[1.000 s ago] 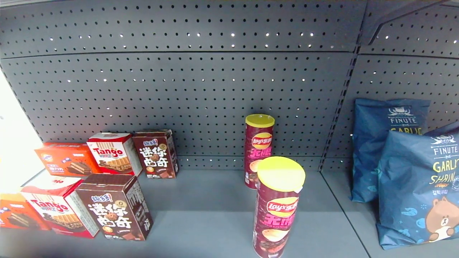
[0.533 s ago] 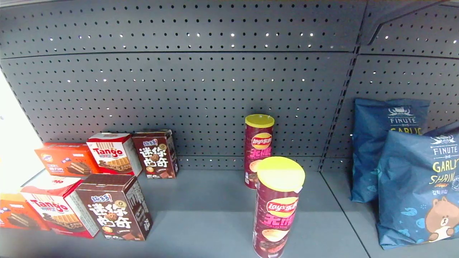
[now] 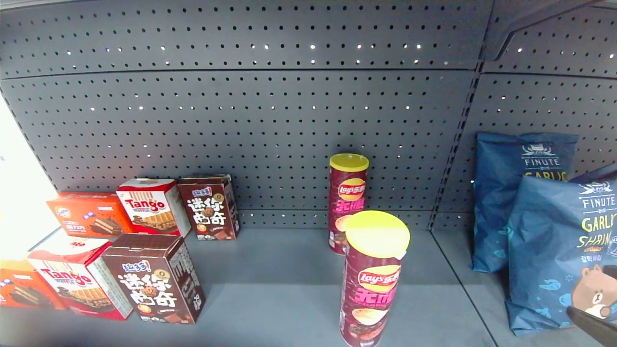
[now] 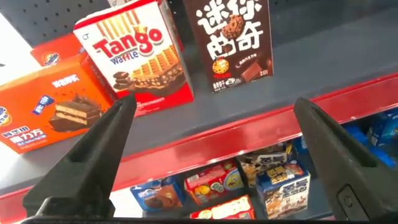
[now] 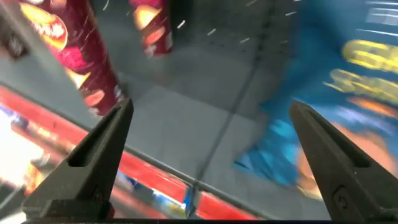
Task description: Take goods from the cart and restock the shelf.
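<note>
Counted two chip cans on the grey shelf point(image 3: 289, 299), both upright, long axes vertical, yellow lids up: near can point(image 3: 372, 284) at lower centre of the head view, far can point(image 3: 348, 195) just behind it, by the pegboard point(image 3: 241, 120). Counted six snack boxes point(image 3: 154, 279) at lower left and two blue bags point(image 3: 559, 250) at right. Saw, from the left wrist view, a red shelf edge point(image 4: 249, 137) and lower-tier goods point(image 4: 214, 183). Found left gripper point(image 4: 211, 106) and right gripper point(image 5: 211, 104) spread wide, grasping nothing.

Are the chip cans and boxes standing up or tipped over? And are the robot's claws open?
Front chip can: upright, lid on.
Back chip can: upright, lid on.
Snack boxes: closed, none tipped over.
Blue bags: standing.
Left gripper: open, empty.
Right gripper: open, empty.
</note>
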### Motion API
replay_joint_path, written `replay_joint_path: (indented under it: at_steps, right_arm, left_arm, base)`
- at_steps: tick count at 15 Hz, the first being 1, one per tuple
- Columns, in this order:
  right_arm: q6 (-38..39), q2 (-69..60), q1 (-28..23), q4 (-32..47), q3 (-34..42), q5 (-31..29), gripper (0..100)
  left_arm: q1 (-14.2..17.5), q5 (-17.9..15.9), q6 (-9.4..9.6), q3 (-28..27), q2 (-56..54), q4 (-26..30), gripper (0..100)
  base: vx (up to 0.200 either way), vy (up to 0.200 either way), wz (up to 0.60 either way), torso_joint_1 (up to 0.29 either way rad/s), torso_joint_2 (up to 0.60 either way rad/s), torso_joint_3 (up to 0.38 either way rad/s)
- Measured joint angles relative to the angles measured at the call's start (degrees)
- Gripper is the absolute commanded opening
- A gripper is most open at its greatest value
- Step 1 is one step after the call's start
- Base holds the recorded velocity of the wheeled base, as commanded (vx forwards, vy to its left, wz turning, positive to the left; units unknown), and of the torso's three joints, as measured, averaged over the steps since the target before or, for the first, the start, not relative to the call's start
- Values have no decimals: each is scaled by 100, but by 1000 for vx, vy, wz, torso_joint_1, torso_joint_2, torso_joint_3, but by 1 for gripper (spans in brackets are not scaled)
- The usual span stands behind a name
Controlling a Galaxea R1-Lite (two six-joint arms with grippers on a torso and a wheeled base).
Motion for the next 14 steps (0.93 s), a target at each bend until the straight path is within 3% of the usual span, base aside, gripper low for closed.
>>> replay_joint_path:
  at_steps: [5,7,10,14]
  right_arm:
    - [-49,1521,995,-898,217,-466,100]
    - [-43,1943,1117,-931,233,-485,100]
    - [-29,2433,1152,-941,180,-564,100]
    - [4,2929,1331,-950,-190,-709,100]
  left_arm:
    - [29,0,-22,0,-1,-2,100]
    - [29,0,-107,0,-1,0,100]
    - [27,9,-391,0,-1,9,100]
    - [27,7,-404,0,-1,11,100]
  base:
    - [0,0,0,0,0,0]
    - [0,0,0,0,0,0]
    - [0,0,0,0,0,0]
    - [0,0,0,0,0,0]
